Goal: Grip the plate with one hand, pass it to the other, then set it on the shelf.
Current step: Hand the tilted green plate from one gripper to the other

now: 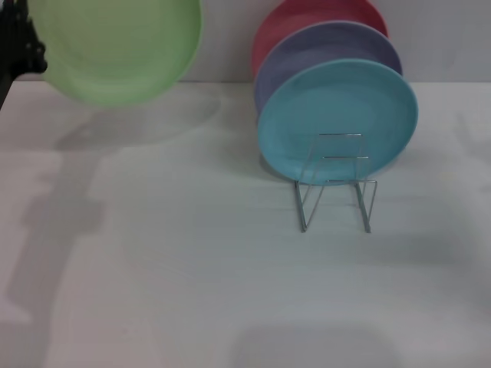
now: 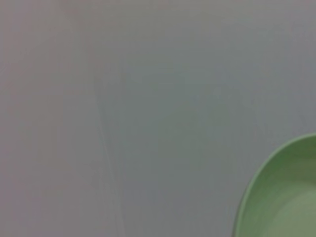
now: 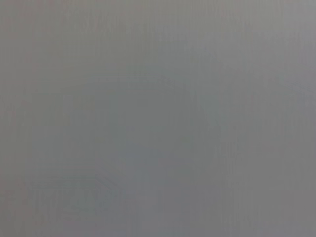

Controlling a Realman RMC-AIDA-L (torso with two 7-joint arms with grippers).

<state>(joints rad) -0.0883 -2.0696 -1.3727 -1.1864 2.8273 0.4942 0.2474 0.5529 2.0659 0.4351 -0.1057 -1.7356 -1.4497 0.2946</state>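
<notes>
The light-green plate (image 1: 115,46) hangs in the air at the far left of the head view, tilted, with its shadow on the table below. My left gripper (image 1: 32,52) shows as a black shape at the plate's left edge and is shut on its rim. Part of the plate's rim also shows in the left wrist view (image 2: 284,197). The silver wire shelf (image 1: 335,184) stands right of centre on the table, its front loops bare. My right gripper is out of view; the right wrist view shows only a plain grey surface.
A turquoise plate (image 1: 337,115), a lavender plate (image 1: 322,54) and a red plate (image 1: 307,19) lean one behind another at the back of the shelf. The white table (image 1: 192,268) stretches across the front and left.
</notes>
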